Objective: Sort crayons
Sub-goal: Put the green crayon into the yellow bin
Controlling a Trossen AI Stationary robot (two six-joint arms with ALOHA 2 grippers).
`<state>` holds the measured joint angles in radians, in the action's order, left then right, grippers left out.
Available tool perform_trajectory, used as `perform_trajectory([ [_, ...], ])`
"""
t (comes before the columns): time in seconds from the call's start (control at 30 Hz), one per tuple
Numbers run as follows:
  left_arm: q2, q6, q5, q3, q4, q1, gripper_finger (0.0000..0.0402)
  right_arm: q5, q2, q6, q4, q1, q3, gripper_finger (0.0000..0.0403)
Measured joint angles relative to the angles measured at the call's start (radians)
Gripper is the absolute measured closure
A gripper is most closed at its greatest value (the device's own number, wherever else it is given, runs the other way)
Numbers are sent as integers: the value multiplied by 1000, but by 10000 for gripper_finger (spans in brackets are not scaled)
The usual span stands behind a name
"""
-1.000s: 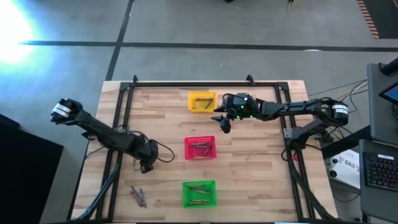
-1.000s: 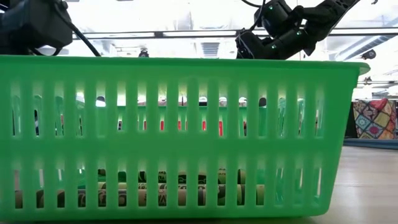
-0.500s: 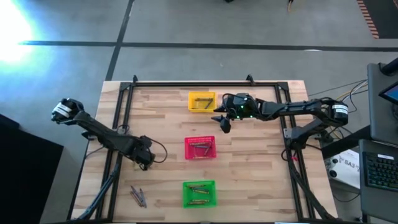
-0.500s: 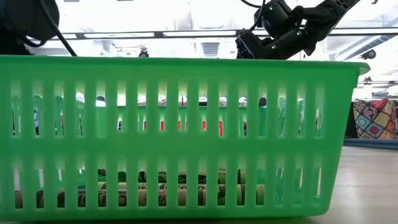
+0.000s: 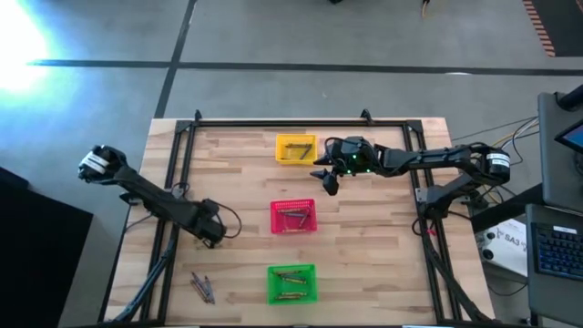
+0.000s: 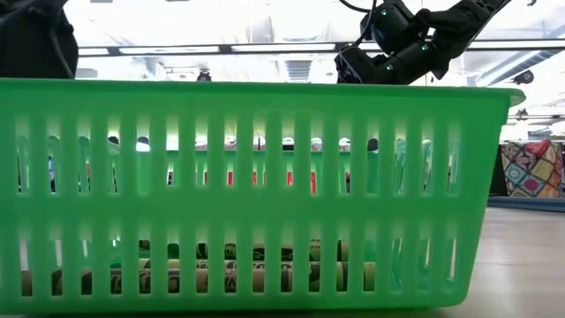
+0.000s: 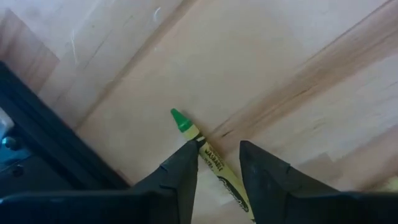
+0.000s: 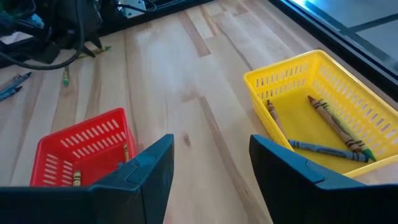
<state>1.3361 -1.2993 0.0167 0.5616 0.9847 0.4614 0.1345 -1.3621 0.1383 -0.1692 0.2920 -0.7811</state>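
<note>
A green crayon (image 7: 208,155) with a yellow label lies flat on the wood table, its tip (image 7: 180,119) pointing away from my left gripper (image 7: 217,163). That gripper (image 5: 213,235) is open at the table's left-middle, one finger on each side of the crayon. My right gripper (image 5: 326,179) is open and empty, raised right of the yellow basket (image 5: 296,148); it shows in its wrist view (image 8: 208,165). The yellow basket (image 8: 348,99), red basket (image 5: 293,217) and green basket (image 5: 291,283) each hold several crayons. Three loose crayons (image 5: 202,287) lie near the front left. My left gripper comes at the green crayon from above, its fingers (image 7: 185,169) slanting across the crayon's labelled middle (image 7: 210,153). The crayon lies on the table. I cannot tell whether a finger touches it.
A black frame (image 5: 273,121) runs around the wood table's far and side edges. In the low view the green basket (image 6: 265,177) fills the picture, with crayons (image 6: 177,274) at its bottom. Bare wood (image 5: 383,246) lies right of the baskets.
My left arm has shifted a little toward the table's left edge; in the low view it has drawn leftward toward the picture's edge. My right arm and the baskets have kept still.
</note>
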Motion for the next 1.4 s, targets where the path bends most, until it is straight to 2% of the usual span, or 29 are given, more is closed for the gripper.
perform_trajectory([
  [0.23, 57, 45, -2, -9, -42, 0, 329, 0, 0, 0, 0, 0, 0, 204],
  [0.5, 74, 129, 69, 44, -47, 1, 395, 0, 0, 5, -1, 0, 0, 204],
  [0.6, 73, 155, 169, 67, -106, -1, 393, 0, 0, 14, -5, -1, 0, 204],
  [0.73, 69, 176, 307, 93, -93, 0, 398, 3, -3, 56, -17, -12, 0, 204],
  [0.97, 16, 212, 637, 168, -142, -6, 400, 38, -113, 55, -220, -89, -1, 204],
  [1.07, -22, 287, 746, 177, -240, -8, 401, 124, -168, 47, -335, -106, -11, 204],
  [1.17, -74, 401, 821, 159, -409, -11, 401, 174, -213, 48, -372, -116, -44, 204],
  [1.27, -119, 548, 848, 112, -615, -17, 401, 180, -251, 47, -369, -130, -79, 204],
  [1.4, -167, 768, 846, 20, -968, -41, 401, 180, -297, 42, -368, -149, -125, 204],
])
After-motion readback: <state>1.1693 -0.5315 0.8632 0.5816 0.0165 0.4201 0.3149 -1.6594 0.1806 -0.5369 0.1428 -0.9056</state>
